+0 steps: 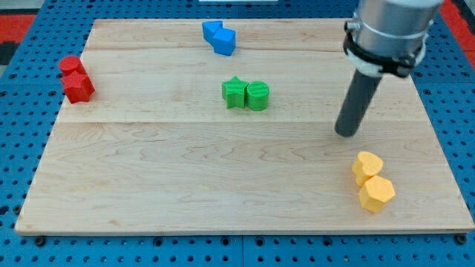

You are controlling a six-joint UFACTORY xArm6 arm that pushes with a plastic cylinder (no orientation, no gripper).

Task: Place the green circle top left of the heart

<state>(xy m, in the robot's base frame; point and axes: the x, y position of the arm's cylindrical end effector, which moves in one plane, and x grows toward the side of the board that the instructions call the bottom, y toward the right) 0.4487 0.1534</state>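
Green circle [257, 96] mid-board, touching green star [234, 93] at its 9 o'clock. My tip [345, 133] well apart, circle lies toward 10 o'clock. No jaws, bare rod. Heart: likely yellow one [367, 166], can't confirm.

Looks like a robotics lab bench: wooden board [223, 178] resting on blue pegboard [22, 148], small coloured blocks scattered, metal arm [390, 30] with dark rod overhead.
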